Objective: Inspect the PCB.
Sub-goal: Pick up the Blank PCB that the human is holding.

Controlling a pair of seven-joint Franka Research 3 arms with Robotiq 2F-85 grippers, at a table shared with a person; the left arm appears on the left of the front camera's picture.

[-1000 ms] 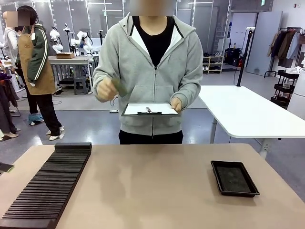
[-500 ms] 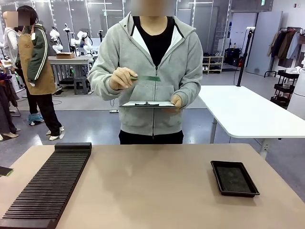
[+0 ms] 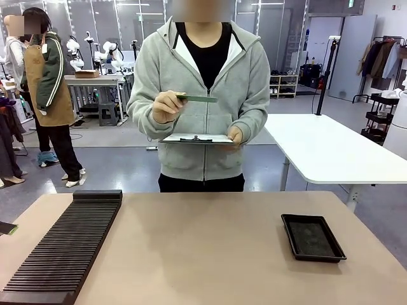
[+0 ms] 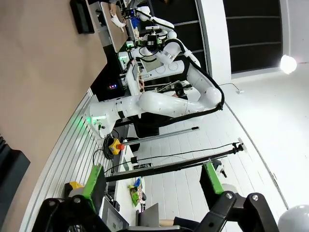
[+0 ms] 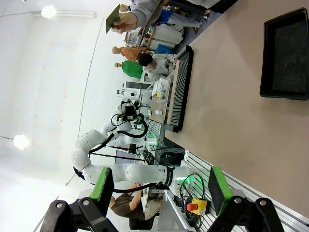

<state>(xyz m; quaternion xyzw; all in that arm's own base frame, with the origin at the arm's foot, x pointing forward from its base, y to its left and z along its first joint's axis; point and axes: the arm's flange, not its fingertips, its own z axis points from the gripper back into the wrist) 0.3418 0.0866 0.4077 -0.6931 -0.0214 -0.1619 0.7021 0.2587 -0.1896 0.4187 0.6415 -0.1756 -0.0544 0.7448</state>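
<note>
Claws spread, empty; board off-table.
Your left gripper point(image 4: 151, 181) and right gripper point(image 5: 159, 188) gape apart, holding nothing. At 12 o'clock, far side, a person's hand point(image 3: 166, 106) holds the thin green rectangular PCB point(image 3: 197, 98) edge-on above a white-papered clipboard point(image 3: 197, 138).

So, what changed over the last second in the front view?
The person's hand lifted the PCB and swung it in over the clipboard, ending level at chest height. The clipboard tipped flatter in the other hand. The black tray and slotted rack stayed put; the left gripper and right gripper stayed open.
</note>
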